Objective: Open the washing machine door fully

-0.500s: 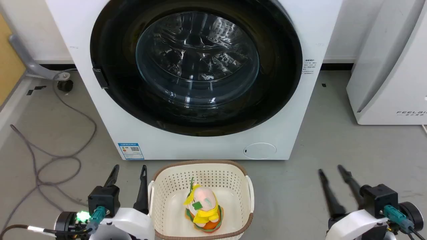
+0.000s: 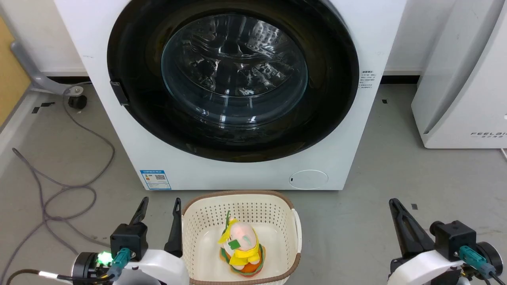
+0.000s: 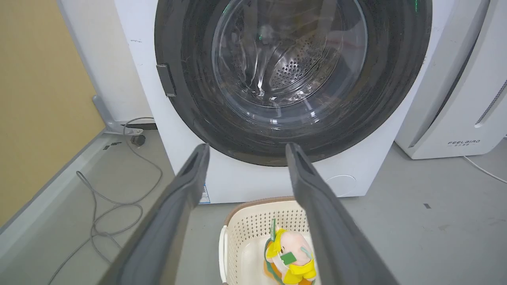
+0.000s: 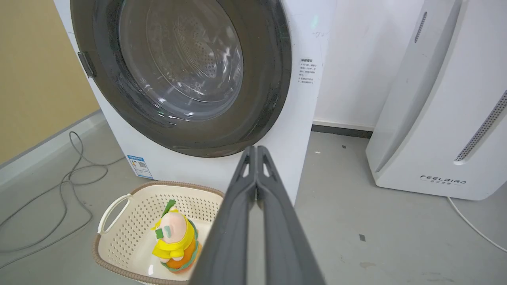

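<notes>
My right claw (image 2: 393,202) has just pinched its two fingers flat together with nothing between them; half a second ago they stood apart. My left claw (image 2: 161,200) stays spread and empty, and has slid a touch toward the laundry basket (image 2: 237,193).

None of this has touched the washing machine door (image 2: 233,79). It lies shut, flush in the front of the washing machine (image 2: 237,176), so I judge the task not begun. The clenched pair may serve as one stiff hook.

The small black hinge (image 2: 119,93) sits at 9 o'clock on the door rim, so I expect the door to swing away from 3 o'clock, where the FEELBIRD appliance (image 2: 463,79) stands near.

The basket, with a plush toy (image 2: 239,247) inside, sits at 6 o'clock below the door, just beside my left fingers. A loose cable (image 2: 59,190) trails over the floor at 8 o'clock. There is bare floor at 4 o'clock.
</notes>
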Motion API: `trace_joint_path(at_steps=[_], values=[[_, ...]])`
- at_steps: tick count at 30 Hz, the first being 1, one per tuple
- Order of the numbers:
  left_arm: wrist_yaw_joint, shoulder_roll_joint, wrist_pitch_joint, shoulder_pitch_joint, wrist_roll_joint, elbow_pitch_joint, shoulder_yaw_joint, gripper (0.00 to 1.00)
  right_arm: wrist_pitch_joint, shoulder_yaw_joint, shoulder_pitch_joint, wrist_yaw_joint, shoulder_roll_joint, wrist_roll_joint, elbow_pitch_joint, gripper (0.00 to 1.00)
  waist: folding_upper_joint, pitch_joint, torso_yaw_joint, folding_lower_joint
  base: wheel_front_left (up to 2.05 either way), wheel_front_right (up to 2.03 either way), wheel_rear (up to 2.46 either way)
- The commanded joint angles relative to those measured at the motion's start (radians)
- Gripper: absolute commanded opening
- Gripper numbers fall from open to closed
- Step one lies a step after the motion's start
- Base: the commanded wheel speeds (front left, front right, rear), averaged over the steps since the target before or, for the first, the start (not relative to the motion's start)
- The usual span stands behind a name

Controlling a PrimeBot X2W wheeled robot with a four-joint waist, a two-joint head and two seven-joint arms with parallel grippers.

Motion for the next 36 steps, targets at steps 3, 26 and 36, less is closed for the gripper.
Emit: trace_joint_path(at_steps=[3,26,36], values=[[0.004,0.002,-0.014,-0.018,-0.010,0.009,-0.008,1.00,-0.014,-0.003,0.011,0.000,0.000,0.019,0.003,0.00,0.0000,-0.001,-0.001,0.0000,0.00,0.00,0.00],[0.016,0.013,-0.062,-0.036,-0.038,0.015,-0.034,1.00,-0.071,-0.041,-0.061,0.000,0.000,0.604,-0.012,0.00,0.0000,0.022,-0.015,0.0000,0.00,0.00,0.00],[0.021,0.026,-0.083,-0.060,-0.049,0.007,-0.035,1.00,-0.076,-0.087,-0.193,0.000,-0.011,0.903,0.040,0.00,0.0000,0.072,-0.030,0.0000,0.00,0.00,0.00]])
